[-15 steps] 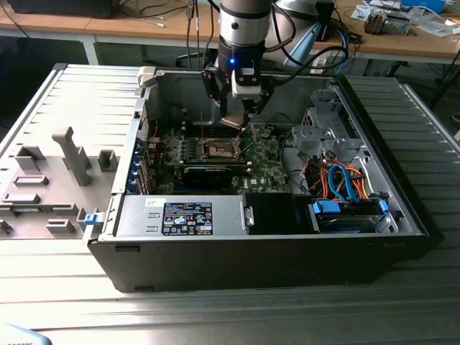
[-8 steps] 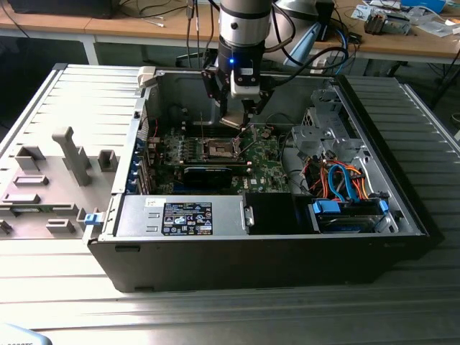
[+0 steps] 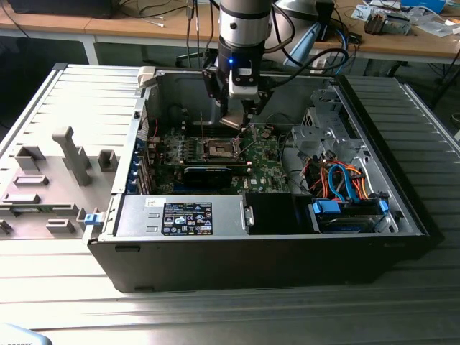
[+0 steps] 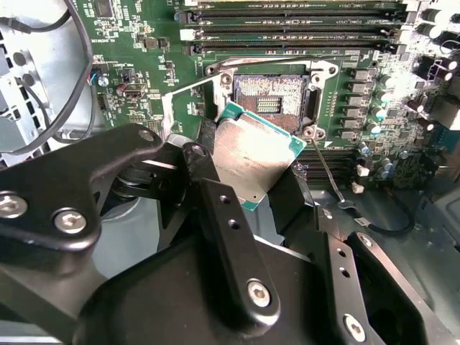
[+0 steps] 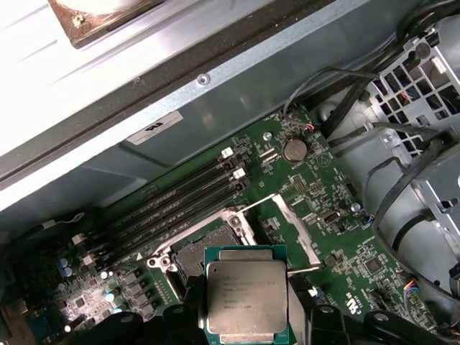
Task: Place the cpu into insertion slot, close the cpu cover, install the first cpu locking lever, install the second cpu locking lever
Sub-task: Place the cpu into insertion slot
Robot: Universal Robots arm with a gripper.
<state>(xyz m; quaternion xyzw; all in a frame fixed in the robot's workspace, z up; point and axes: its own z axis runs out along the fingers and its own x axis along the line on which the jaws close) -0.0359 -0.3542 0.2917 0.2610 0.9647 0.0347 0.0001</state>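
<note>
Your pincer (image 3: 237,118) is clamping the cpu (image 4: 255,154) by two opposite edges, with a black finger (image 4: 215,194) pressing on each side. In the second wrist view the chip is tilting, with its pale metal face showing. It is hanging above the green motherboard (image 5: 323,194) inside the open computer case (image 3: 251,259), which is lying across the middle of the ribbed metal bench (image 3: 215,316).

The insertion slot (image 4: 272,97) is sitting bare near the middle of the board, just beside the long black memory slots (image 4: 295,29). The cpu is not yet resting in it: the chip is hovering apart from the slot, and in the second wrist view one corner is overlapping its rim. The cpu cover (image 5: 296,226) is standing swung open at one side of the slot. A thin metal lever (image 4: 327,172) is sticking out beside the slot's corner, unlatched.

A grey fixture tray (image 3: 43,194) is lying at the bench's edge on the exterior view's left.
</note>
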